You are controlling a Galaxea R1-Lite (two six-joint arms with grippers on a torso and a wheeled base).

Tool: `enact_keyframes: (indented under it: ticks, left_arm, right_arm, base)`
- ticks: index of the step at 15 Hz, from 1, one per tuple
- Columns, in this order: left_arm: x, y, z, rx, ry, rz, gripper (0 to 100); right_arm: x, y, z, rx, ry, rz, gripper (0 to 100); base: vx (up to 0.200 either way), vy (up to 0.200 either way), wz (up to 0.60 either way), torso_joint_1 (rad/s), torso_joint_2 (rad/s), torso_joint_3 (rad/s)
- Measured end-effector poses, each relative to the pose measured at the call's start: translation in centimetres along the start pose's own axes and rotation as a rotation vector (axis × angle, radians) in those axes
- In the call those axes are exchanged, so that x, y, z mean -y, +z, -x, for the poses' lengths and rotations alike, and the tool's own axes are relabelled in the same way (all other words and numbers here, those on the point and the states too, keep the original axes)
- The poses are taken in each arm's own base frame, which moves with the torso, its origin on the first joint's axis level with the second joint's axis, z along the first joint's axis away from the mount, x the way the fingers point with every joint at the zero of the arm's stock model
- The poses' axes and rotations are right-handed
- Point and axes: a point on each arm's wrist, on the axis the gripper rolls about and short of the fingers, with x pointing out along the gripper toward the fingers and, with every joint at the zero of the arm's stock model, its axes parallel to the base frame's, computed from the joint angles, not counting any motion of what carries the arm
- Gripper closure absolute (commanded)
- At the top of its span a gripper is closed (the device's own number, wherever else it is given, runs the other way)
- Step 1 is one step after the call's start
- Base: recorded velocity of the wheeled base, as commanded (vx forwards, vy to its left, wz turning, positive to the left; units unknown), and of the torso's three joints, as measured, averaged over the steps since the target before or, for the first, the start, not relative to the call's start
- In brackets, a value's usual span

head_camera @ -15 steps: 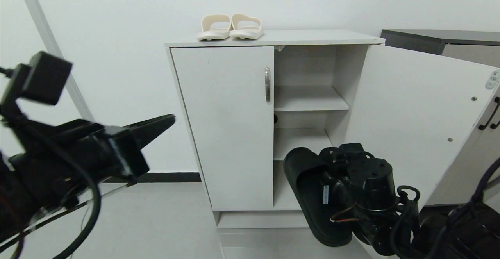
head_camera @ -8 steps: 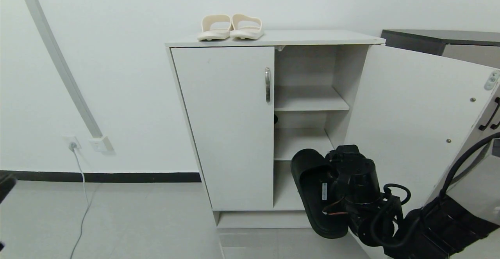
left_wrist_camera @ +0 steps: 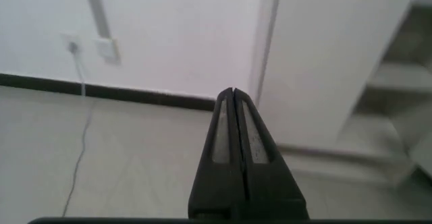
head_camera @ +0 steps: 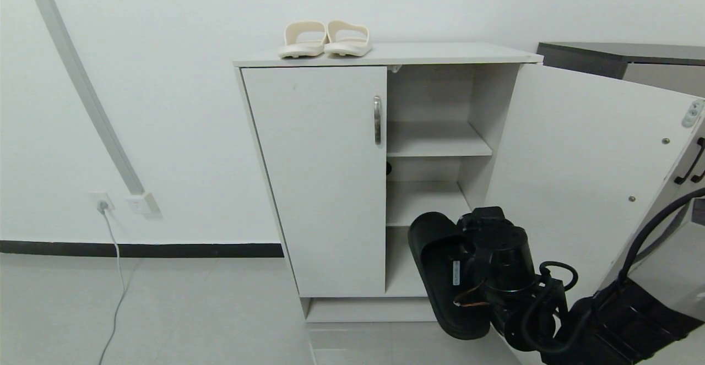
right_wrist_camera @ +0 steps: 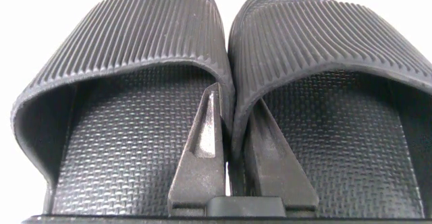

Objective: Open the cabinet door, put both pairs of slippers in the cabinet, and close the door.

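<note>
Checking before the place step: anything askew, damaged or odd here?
Nothing damaged or spilled. The cream slide slippers sit neatly on top of the white two-door cabinet, not yet inside. The right gripper pinches the black ribbed rubber slippers together before the open compartment.

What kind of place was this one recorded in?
Probably an indoor entryway, or a mock-up of one: a white shoe cabinet against a plain wall, cream slippers on top, black slippers held before it, a tiled floor and a wall socket.
</note>
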Motion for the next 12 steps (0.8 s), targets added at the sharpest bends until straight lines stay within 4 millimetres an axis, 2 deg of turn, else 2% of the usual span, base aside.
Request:
enact_keyframes:
  ticks: [3, 7, 10, 12]
  left_arm:
    - [0.2, -1.0, 0.7, 0.039, -0.153, -0.058, 100]
    - [0.2, -1.1, 0.9, 0.071, -0.17, -0.046, 100]
    - [0.2, -1.1, 0.9, 0.076, -0.169, -0.044, 100]
    - [0.2, -1.1, 0.9, 0.077, -0.169, -0.044, 100]
  right_arm:
    - [0.0, -0.1, 0.0, -0.002, 0.0, 0.002, 100]
    - [-0.4, 0.2, -0.3, 0.008, 0.006, -0.001, 100]
    - [-2.1, 1.8, -2.0, 0.068, -0.009, -0.043, 100]
    - [-3.3, 2.0, -3.7, 0.105, -0.111, -0.063, 100]
  base:
    - [0.0, 0.0, 0.0, 0.0, 0.0, 0.0]
    - [0.0, 0.0, 0.0, 0.0, 0.0, 0.0]
    - [0.0, 0.0, 0.0, 0.0, 0.0, 0.0]
    - [0.0, 0.0, 0.0, 0.0, 0.0, 0.0]
